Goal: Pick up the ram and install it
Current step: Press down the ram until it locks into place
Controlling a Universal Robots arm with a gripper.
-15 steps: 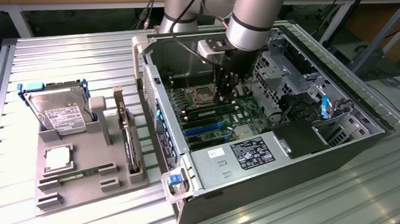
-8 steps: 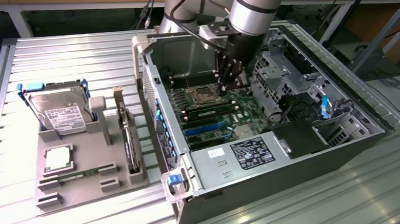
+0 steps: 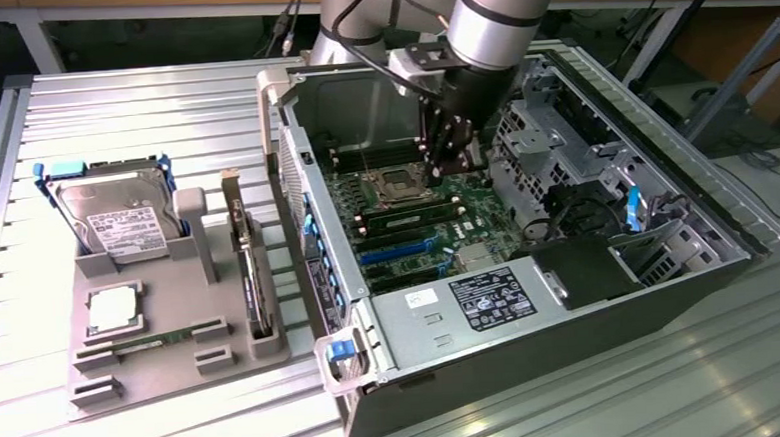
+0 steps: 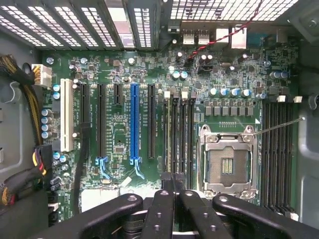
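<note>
Gripper (image 4: 172, 193) low inside the open case (image 3: 574, 294), fingers shut tip to tip; we make out nothing pinched between them. Directly beneath, what we take for the ram (image 4: 174, 134) stands on edge on the motherboard (image 4: 118, 137), just beside the CPU socket (image 4: 228, 162). Its twin (image 3: 149, 341) lies on the grey tray (image 3: 222, 322) outside. We judge the ram light, stiff and brittle: bear on the bare top edge, evenly, never on chips or contacts.

Looks like a robotics lab or workshop to me: open PC tower (image 3: 425, 377) right under the claw (image 3: 447, 165), slatted metal table (image 3: 131, 102), grey parts jig (image 3: 158, 376) off to the side, wooden workbenches (image 3: 151, 1) with cables behind it.
</note>
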